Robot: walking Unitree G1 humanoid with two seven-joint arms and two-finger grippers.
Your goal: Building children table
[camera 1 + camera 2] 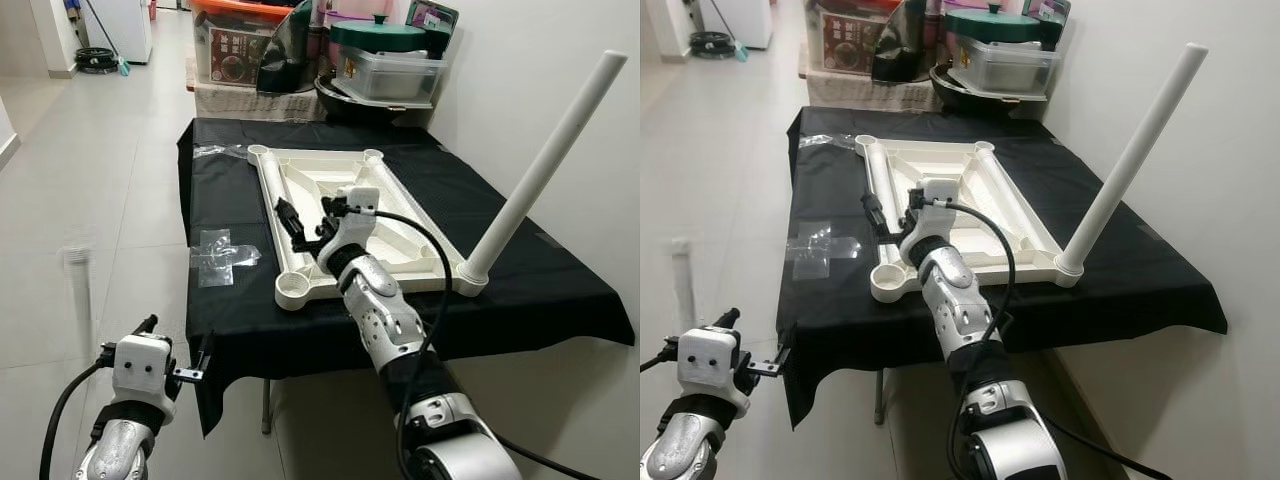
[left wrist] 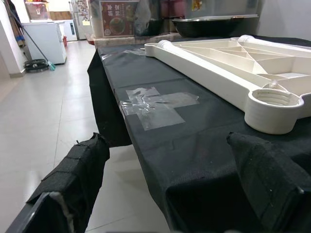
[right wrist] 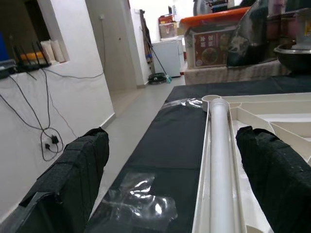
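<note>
**Tabletop upside down, one leg fitted**

Head views: white tabletop (image 1: 335, 215) lies underside up on a table draped in black cloth (image 1: 520, 290). One white leg (image 1: 545, 165) stands tilted in the near right corner socket; the near left socket (image 1: 295, 288) holds nothing. The right gripper (image 1: 300, 228) reaches over the tabletop's near left part, fingers spread. The left gripper (image 1: 180, 372) hangs low beside the cloth's near left corner, off the table. Clear tape (image 1: 222, 257) is stuck to the cloth left of the tabletop. Storage boxes (image 1: 385, 60) sit against the far wall.

Left wrist view: the two black fingers (image 2: 73, 184) stand wide apart, pinching nothing, with the cloth edge and socket ahead.

Right wrist view: the fingers (image 3: 77, 174) are spread, a loose white leg (image 3: 221, 160) lying in the tabletop's channel between them.
</note>
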